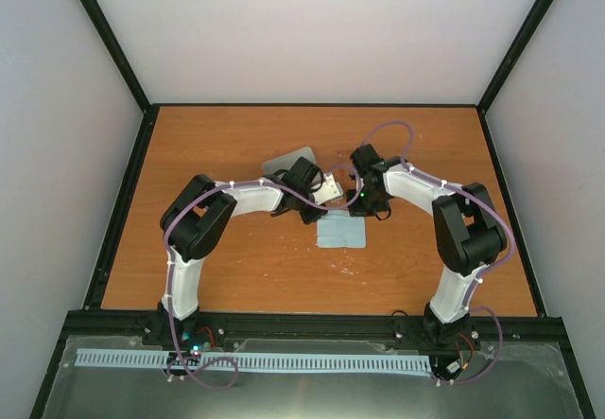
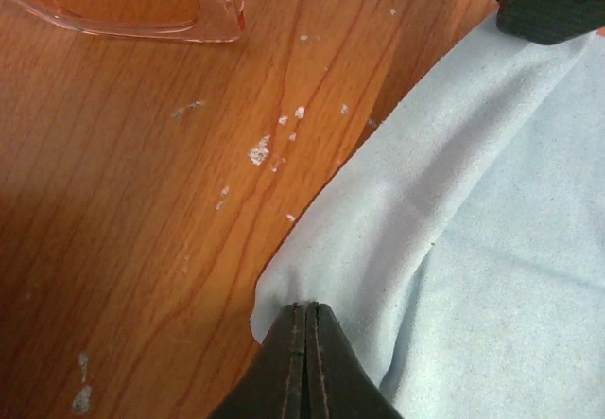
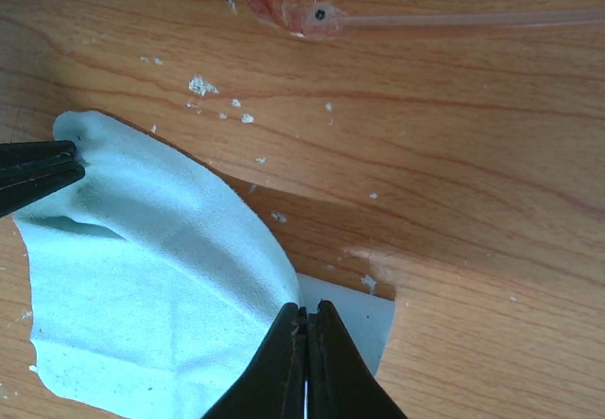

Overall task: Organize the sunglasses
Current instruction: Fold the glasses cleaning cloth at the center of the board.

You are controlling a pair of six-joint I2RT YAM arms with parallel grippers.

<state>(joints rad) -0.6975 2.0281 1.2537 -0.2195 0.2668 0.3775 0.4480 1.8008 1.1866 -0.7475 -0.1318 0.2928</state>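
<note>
**Arms.** The left arm (image 1: 203, 220) and the right arm (image 1: 463, 230) both reach in to the middle of the desk (image 1: 236, 268). Their wrists meet just behind the cloth (image 1: 342, 233).

**Left jaws.** Pressed together with no visible gap, they pinch one edge of the cloth. In the left wrist view the fabric rises from the wood into the jaw tips. It runs in a soft ridge toward the far corner, where the other arm's dark tips sit on it.

**Right jaws.** These are also pressed together, pinching the cloth at another edge. In the right wrist view the fabric is raised and curled over between the two grip points. A flat layer of it stays on the desk beneath the fold.

**Sunglasses** (image 3: 317, 17). They lie on the desk beyond the cloth, apart from it and held by neither arm.
- The right wrist view shows a frame corner with its hinge screw. One slim arm extends from it flat along the wood to the right.
- The left wrist view shows the lower rim of one translucent lens frame at the upper left.
- Bare wood with pale flecks (image 2: 258, 150) separates the frame from the cloth.
- In the top view the glasses cannot be made out among the wrists.

**Case** (image 1: 282, 165). It lies behind the left wrist, grey surface up, partly covered by that wrist.
</note>
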